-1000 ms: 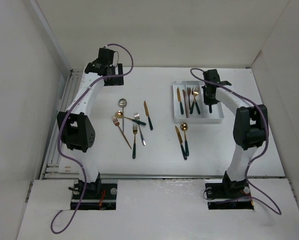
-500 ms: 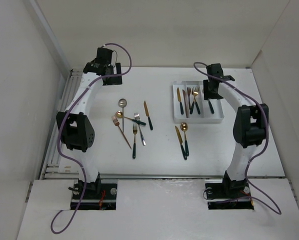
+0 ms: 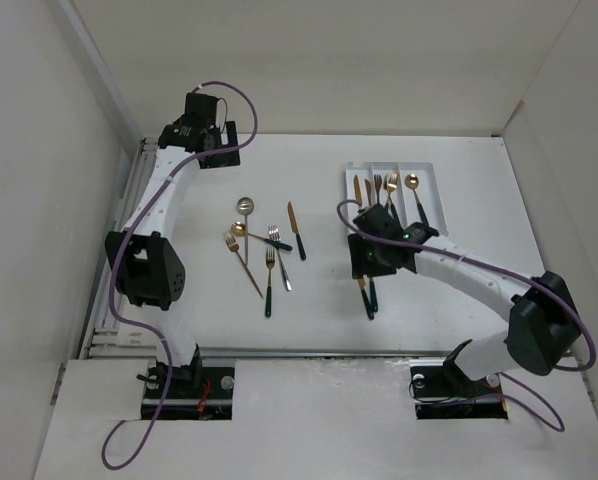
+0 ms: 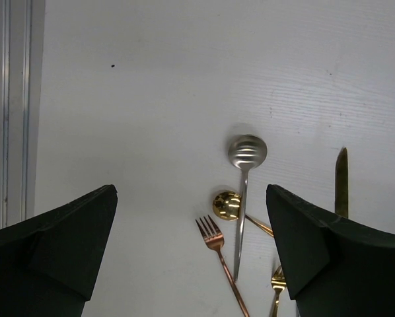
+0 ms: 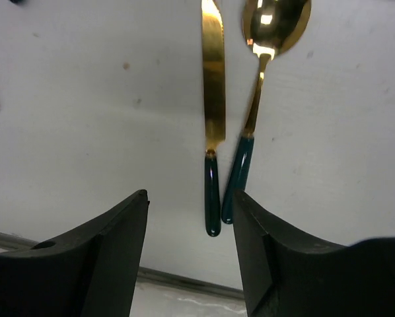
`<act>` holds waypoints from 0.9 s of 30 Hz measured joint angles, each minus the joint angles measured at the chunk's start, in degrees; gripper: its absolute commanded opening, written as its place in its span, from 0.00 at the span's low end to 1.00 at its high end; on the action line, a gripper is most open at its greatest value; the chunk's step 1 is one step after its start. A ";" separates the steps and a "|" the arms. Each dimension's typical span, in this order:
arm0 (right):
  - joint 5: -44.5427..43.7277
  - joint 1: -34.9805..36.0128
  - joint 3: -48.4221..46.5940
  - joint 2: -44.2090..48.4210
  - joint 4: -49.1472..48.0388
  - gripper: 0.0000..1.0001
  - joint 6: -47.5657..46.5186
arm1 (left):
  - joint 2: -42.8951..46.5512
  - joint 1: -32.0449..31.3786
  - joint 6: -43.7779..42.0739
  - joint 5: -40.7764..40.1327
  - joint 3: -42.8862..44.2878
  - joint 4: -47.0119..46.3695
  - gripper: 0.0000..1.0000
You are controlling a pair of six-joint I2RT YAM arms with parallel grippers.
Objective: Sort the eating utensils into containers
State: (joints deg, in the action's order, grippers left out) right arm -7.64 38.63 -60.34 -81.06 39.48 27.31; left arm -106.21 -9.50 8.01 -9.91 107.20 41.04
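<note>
The white three-compartment tray [image 3: 431, 171] stands at the back right and holds two knives [image 3: 358, 196], two forks [image 3: 384, 192] and a gold spoon [image 3: 413, 184]. My right gripper [image 3: 367, 260] is open and empty, low over a gold knife [image 5: 213, 99] and a gold spoon [image 5: 275, 21] with teal handles that lie side by side on the table. The knife's handle end lies between the open jaws. My left gripper [image 3: 217, 152] is open and empty at the back left. Below it lie a silver spoon [image 4: 246, 150], a gold spoon [image 4: 226, 205] and a copper fork [image 4: 215, 239].
More loose utensils lie left of centre: a gold fork [image 3: 269, 278], a silver fork [image 3: 277, 250] and a gold knife [image 3: 295, 228]. A ribbed metal rail [image 3: 129, 215] runs along the table's left edge. White walls enclose the table.
My right gripper has left the tray's right compartment, where a gold spoon now lies, and swung down and left over the knife and spoon pair. My left gripper moved slightly back and left.
</note>
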 measured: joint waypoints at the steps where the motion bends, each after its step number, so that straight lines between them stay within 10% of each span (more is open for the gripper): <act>1: 0.17 0.92 1.42 -0.61 0.04 0.59 1.51 | 0.72 0.00 0.00 0.00 -0.28 -0.13 0.95; 7: -1.57 1.57 6.25 -2.86 0.09 0.39 8.24 | 5.84 -0.02 0.02 -0.07 -2.69 -0.11 0.95; 27: -6.95 1.60 6.36 -12.04 -2.21 0.33 14.82 | 13.73 1.36 0.02 -0.92 -8.13 -0.94 0.96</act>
State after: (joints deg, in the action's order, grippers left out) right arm -14.59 40.23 -53.98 -93.10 37.28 42.13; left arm -92.49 -8.14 8.03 -10.83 99.07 40.10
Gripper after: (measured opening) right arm 0.372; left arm 0.960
